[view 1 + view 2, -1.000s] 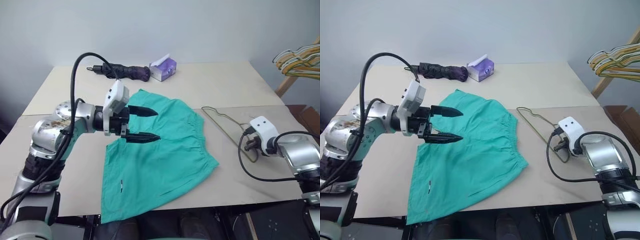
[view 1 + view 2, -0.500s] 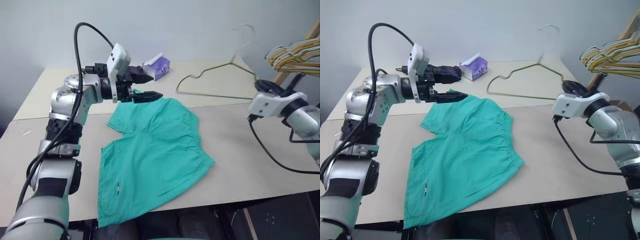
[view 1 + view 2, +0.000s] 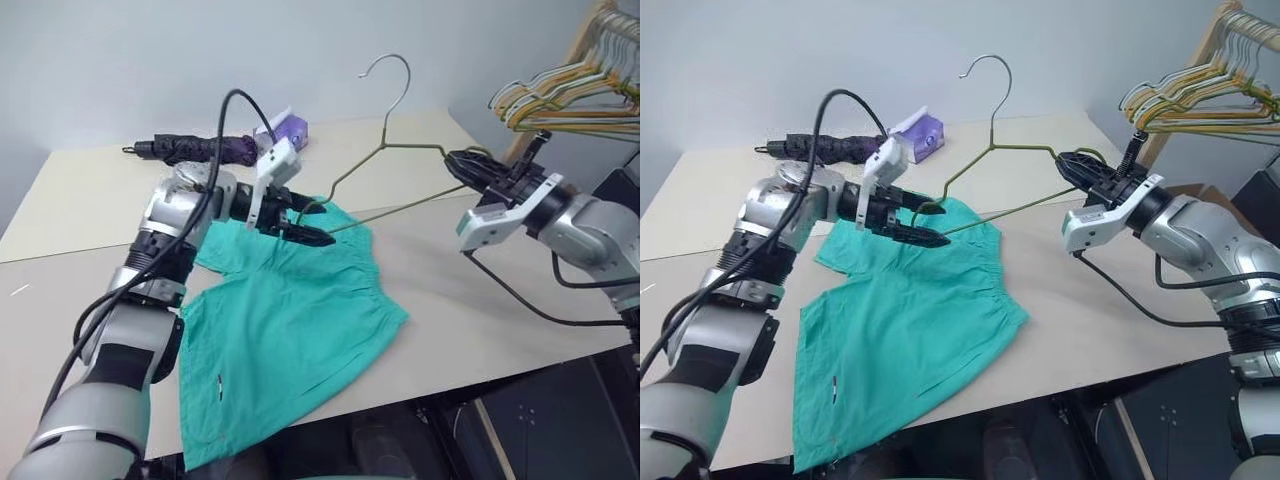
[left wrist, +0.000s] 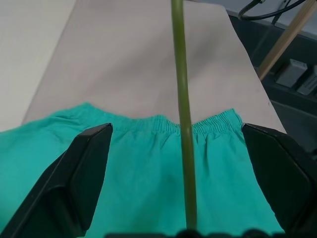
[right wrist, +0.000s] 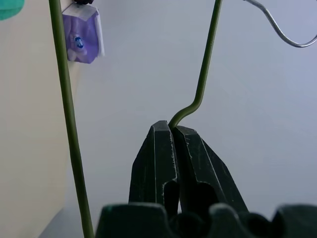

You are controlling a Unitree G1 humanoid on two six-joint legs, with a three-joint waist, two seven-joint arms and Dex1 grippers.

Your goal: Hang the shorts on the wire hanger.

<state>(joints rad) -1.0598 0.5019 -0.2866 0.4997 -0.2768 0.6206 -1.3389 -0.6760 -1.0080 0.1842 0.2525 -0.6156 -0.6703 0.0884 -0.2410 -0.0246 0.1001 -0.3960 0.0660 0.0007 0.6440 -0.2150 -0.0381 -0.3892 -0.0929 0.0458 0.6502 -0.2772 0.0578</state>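
The teal shorts [image 3: 290, 330] lie flat on the table, waistband toward the right. Above them the wire hanger [image 3: 383, 125] stands upright in the air, hook on top. My right gripper [image 3: 455, 162] is shut on the hanger's right corner; in the right wrist view the wire [image 5: 203, 74] rises from between its closed fingertips [image 5: 171, 130]. My left gripper [image 3: 315, 222] is open at the hanger's lower left corner, over the shorts' far edge. In the left wrist view the wire [image 4: 182, 99] runs between the two spread fingers, touching neither, with the shorts [image 4: 148, 168] below.
A folded black umbrella [image 3: 200, 148] and a purple tissue pack [image 3: 290, 128] lie at the table's far edge. A bunch of coloured hangers [image 3: 560, 90] hangs on a wooden rack at the right. Bare tabletop [image 3: 470, 300] lies right of the shorts.
The right gripper lifted the wire hanger off the table and turned it upright. The left gripper swung right and down to the hanger's left corner. The camera turned to the right.
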